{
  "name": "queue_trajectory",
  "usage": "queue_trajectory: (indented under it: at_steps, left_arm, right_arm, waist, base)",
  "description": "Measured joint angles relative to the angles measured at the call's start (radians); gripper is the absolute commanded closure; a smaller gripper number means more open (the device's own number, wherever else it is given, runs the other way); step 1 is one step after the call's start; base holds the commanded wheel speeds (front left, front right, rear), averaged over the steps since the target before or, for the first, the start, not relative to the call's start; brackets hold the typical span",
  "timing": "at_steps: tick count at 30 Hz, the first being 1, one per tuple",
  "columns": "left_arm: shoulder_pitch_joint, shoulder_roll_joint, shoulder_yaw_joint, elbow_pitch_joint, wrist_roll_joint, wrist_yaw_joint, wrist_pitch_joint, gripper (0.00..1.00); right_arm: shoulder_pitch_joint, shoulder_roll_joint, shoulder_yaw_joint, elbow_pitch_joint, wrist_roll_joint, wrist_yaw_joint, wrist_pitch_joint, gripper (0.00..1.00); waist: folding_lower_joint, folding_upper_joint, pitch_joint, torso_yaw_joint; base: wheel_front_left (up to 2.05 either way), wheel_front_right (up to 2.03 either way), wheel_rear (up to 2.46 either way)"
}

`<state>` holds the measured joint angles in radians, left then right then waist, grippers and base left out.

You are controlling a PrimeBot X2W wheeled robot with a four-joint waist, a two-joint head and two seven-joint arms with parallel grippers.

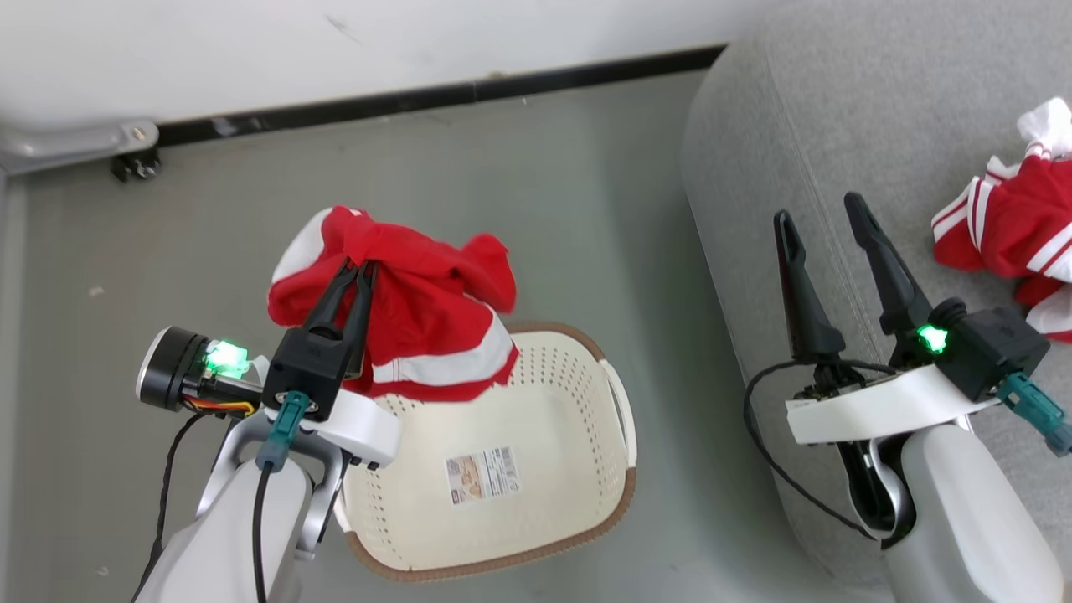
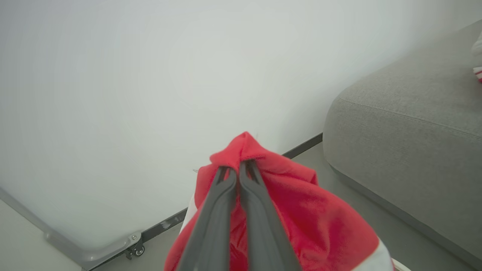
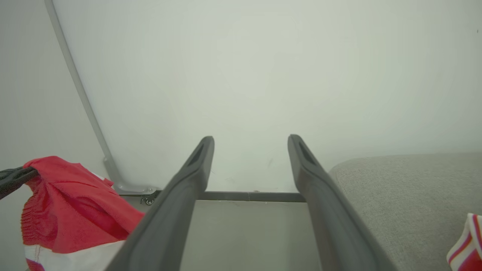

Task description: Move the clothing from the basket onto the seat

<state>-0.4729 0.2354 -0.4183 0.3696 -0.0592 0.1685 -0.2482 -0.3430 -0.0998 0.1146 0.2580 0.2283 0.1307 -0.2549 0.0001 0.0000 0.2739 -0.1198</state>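
Left gripper (image 1: 356, 266): its fingers (image 2: 222, 203) are clenched tip to tip on a bunched fold of the held garment (image 1: 427, 310).
Held garment: red cloth with a white band; it drapes from the left fingertips, spilling around and beneath them, and its hem overlaps the basket's far corner in the head view. Whether it touches the rim cannot be told.
Basket (image 1: 624, 494): cream, perforated, brown-rimmed, standing on the floor (image 1: 544, 184) just beside the left fingers, on the side towards the right gripper; a paper label (image 1: 481, 475) lies on its bottom.
Right gripper (image 1: 819, 211): its fingers (image 3: 196, 180) are spread wide and grasp nothing, poised over the seat's rounded edge.
Seat (image 1: 837, 109): light-grey upholstery with a stitched seam, under and beyond the right fingers, well apart from the left ones.
Second garment (image 1: 1013, 226): red with white stripes, crumpled on the seat near the right fingers, on the side away from the basket.
Wall (image 1: 419, 42): pale, ahead of both pairs of fingers, meeting the floor at a dark baseboard (image 1: 469, 90).
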Motion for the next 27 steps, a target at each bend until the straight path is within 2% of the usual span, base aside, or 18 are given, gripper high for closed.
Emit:
queue_trajectory:
  at_steps: [13, 21, 27]
  left_arm:
    - [0.054, 0.015, -0.015, -0.083, 0.0, -0.012, 0.0, 1.0]
    - [0.063, 0.018, -0.029, -0.104, 0.0, -0.039, 0.0, 1.0]
    - [0.08, 0.013, -0.048, -0.106, 0.0, -0.055, -0.004, 1.0]
  right_arm:
    - [0.068, -0.032, 0.092, 0.032, 0.0, 0.0, 0.0, 0.0]
    - [0.095, -0.072, 0.195, 0.031, -0.01, 0.0, 0.023, 0.0]
    - [0.101, -0.101, 0.319, 0.011, -0.007, 0.0, 0.051, 0.0]
  waist:
    - [0.0, 0.0, -0.137, 0.051]
    - [0.0, 0.0001, -0.209, 0.075]
    - [-0.0001, 0.0, -0.255, 0.088]
  base:
    - [0.0, 0.0, 0.0]
    - [0.0, 0.0, 0.0]
    - [0.0, 0.0, 0.0]
